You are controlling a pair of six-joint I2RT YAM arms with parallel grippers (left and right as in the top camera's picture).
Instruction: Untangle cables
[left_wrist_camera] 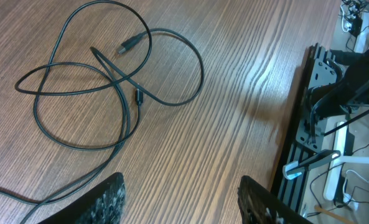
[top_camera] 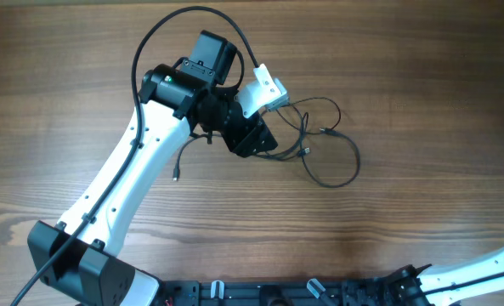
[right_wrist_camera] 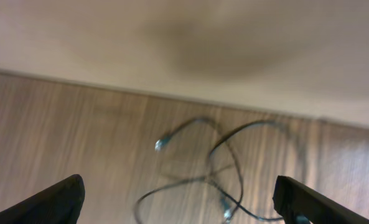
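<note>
The cables (top_camera: 307,151) are thin dark wires lying in loose crossed loops on the wooden table, right of centre. In the left wrist view the cables (left_wrist_camera: 137,96) loop across the upper left, with a small metallic plug (left_wrist_camera: 128,43) on top. My left gripper (left_wrist_camera: 181,202) is open and empty, just short of the loops; in the overhead view it (top_camera: 256,136) sits at their left edge. One strand end (top_camera: 177,174) trails left under the arm. My right gripper (right_wrist_camera: 184,205) is open and empty, off to the right of the blurred cables (right_wrist_camera: 209,177).
The left arm (top_camera: 141,170) stretches from the front left to the table's middle. The right arm (top_camera: 481,268) shows only at the front right corner. A black rail (top_camera: 277,293) runs along the front edge. The rail and stands (left_wrist_camera: 321,112) show at right.
</note>
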